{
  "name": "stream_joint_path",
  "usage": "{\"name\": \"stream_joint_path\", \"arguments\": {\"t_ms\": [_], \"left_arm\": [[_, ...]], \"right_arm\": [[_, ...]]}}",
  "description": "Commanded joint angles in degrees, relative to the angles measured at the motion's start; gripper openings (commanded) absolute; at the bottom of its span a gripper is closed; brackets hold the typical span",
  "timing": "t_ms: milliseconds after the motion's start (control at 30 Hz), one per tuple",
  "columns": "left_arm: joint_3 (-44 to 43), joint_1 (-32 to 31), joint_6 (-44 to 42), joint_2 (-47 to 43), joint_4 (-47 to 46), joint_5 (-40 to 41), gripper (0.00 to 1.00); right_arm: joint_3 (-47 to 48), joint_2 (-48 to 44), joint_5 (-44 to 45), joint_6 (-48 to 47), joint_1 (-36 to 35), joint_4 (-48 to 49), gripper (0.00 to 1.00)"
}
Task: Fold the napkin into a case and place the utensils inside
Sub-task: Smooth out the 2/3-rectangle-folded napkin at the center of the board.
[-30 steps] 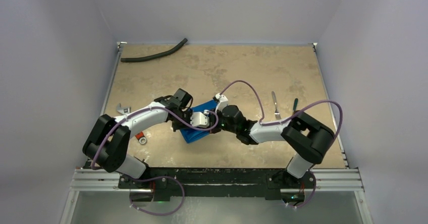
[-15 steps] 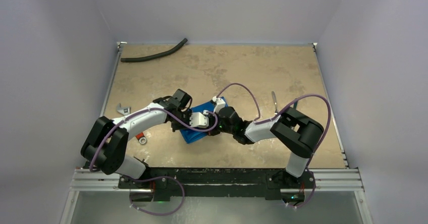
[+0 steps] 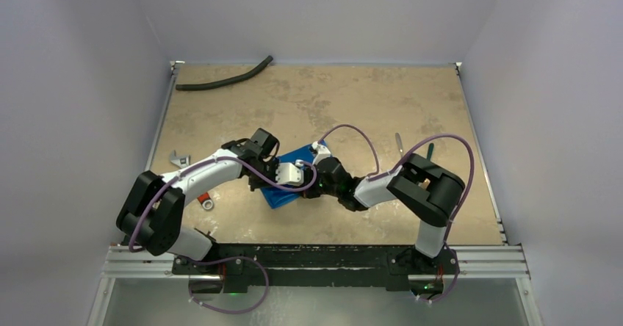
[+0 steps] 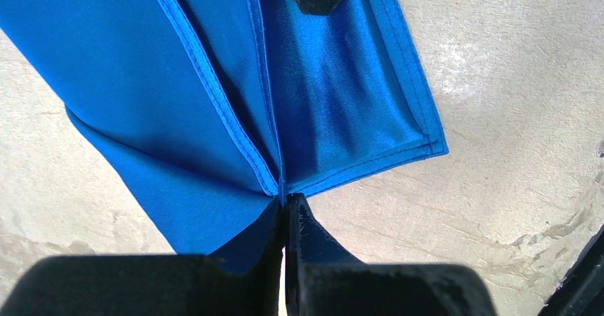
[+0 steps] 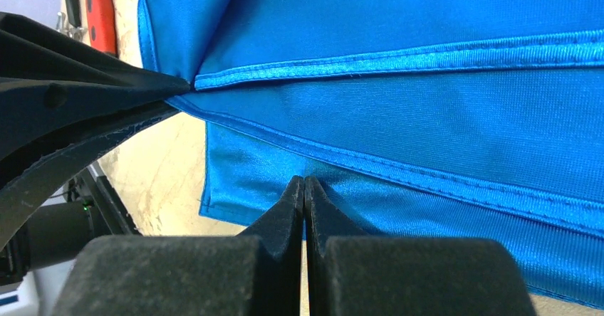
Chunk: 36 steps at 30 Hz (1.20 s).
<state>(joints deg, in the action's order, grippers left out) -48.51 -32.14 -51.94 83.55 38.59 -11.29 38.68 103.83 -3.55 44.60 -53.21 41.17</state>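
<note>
The blue napkin [image 3: 292, 158] lies partly folded at the table's middle, between both grippers. My left gripper [image 3: 273, 181] is shut on the napkin; in the left wrist view its jaws [image 4: 286, 203] pinch the hem where two folded flaps [image 4: 214, 95] meet. My right gripper [image 3: 312, 173] is shut, its tips [image 5: 305, 182] pinching the napkin's lower layer [image 5: 427, 131]. The left gripper's fingers [image 5: 85, 109] show in the right wrist view, holding the hem. The silver fork [image 3: 398, 142] lies to the right, partly behind the right arm. The spoon's gold bowl is hidden.
A black hose [image 3: 224, 81] lies at the far left corner. A silver wrench with a red handle [image 3: 202, 197] lies under the left arm; the red handle also shows in the right wrist view [image 5: 100, 10]. A thin dark object [image 3: 430, 148] lies beside the fork.
The right arm's elbow has swung left, covering more of the fork. Both grippers and the napkin have stayed almost in place.
</note>
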Motion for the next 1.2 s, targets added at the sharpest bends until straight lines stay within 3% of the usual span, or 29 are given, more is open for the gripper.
{"name": "stream_joint_path", "arguments": {"t_ms": [0,467,733,1167], "left_arm": [[-2.12,0.0,-1.27,-1.99,1.37,-1.64,0.0],[2.64,-0.54,-3.94,-3.69,2.85,-1.46,0.0],[5.09,-3.45,-1.08,-2.79,-0.88,-2.8,0.0],[11.52,-4.63,-4.83,-1.55,-3.48,2.19,0.0]], "right_arm": [[-2.28,2.75,3.38,3.84,0.1,-4.15,0.0],[-3.87,3.0,3.38,7.32,2.03,-3.1,0.0],[-2.66,3.83,4.95,6.42,1.98,-2.79,0.0],[-3.02,-0.95,3.68,5.5,2.86,-5.07,0.0]]}}
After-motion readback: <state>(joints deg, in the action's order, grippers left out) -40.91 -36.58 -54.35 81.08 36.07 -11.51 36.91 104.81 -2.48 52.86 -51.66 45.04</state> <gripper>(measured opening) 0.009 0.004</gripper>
